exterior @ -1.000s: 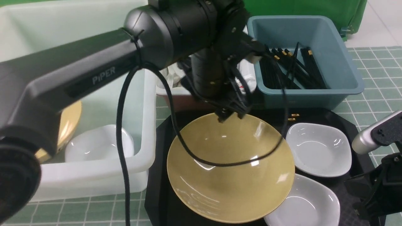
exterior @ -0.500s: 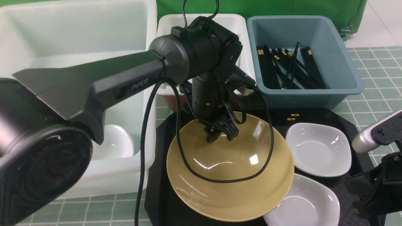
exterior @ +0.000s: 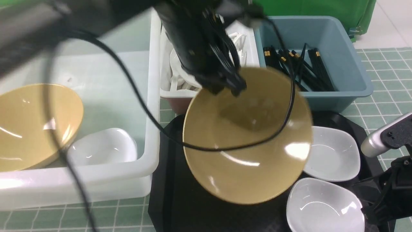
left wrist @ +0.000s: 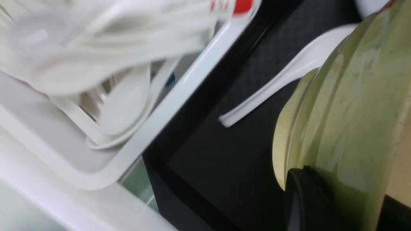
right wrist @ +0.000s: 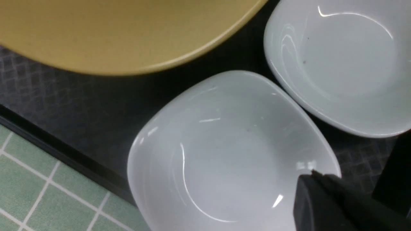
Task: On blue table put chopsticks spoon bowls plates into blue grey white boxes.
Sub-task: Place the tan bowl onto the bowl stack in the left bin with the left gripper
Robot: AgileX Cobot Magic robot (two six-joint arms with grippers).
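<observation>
My left gripper (exterior: 225, 86) is shut on the far rim of a tan bowl (exterior: 248, 138) and holds it tilted in the air above the black tray. In the left wrist view the rim (left wrist: 353, 96) sits between the fingers (left wrist: 301, 199). A white spoon (left wrist: 282, 80) lies on the tray behind the bowl. Two white plates (exterior: 334, 153) (exterior: 325, 206) rest on the tray's right side. My right gripper (right wrist: 321, 186) is shut and hovers over the nearer plate (right wrist: 224, 154). Chopsticks (exterior: 299, 67) lie in the blue-grey box (exterior: 347, 48).
The large white box (exterior: 151, 96) on the left holds another tan bowl (exterior: 35, 125) and a white plate (exterior: 103, 146). The small white box (exterior: 180, 93) holds spoons (left wrist: 125, 106). The black tray (exterior: 167, 193) sits on the green-blue checked table (exterior: 386, 80).
My left gripper went from open to shut on the bowl's far rim and rose, lifting and tilting the bowl off the tray. The right arm has stayed still.
</observation>
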